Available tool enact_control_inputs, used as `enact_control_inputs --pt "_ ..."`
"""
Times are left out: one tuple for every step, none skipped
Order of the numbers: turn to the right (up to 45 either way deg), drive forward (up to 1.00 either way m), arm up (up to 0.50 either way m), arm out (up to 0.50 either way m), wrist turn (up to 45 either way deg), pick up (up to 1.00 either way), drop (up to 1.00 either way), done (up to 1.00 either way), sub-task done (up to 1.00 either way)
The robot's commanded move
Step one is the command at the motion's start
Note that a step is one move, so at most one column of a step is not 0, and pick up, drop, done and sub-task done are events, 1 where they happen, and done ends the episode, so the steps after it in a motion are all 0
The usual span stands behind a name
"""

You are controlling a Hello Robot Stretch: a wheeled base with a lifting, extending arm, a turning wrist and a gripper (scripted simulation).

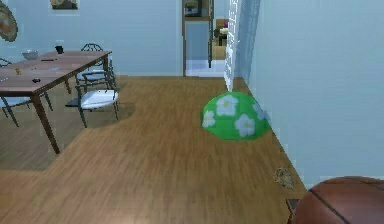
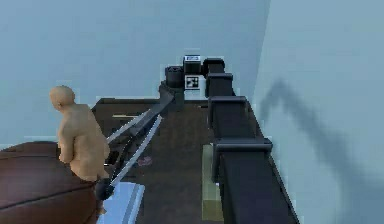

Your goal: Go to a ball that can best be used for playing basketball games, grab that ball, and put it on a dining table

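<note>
Basketball (image 2: 40, 185): lower left, beside statue (image 2: 80, 135).
Jaws: pointing down toward it, probably for grasping; impossible to tell if anything is held.
Desk (image 1: 70, 65): upper left, destination.

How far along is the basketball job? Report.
Done: the robot stands at the basketball. In hand: the gripper is close to the ball, near a tan figurine; whether it holds anything cannot be told. Left: carry the ball to the dining table across the room.

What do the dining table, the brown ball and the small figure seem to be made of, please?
Dining table: apparently wood, dull brown top and legs. Brown ball: likely rubber or leather, dull, with dark seams. Small figure: smooth, tan, perhaps clay or wood; unclear.
</note>
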Motion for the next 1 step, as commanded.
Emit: enact_control_inputs --pt "0.0 0.00 0.00 -0.30 0.0 0.00 0.00 0.00 0.00"
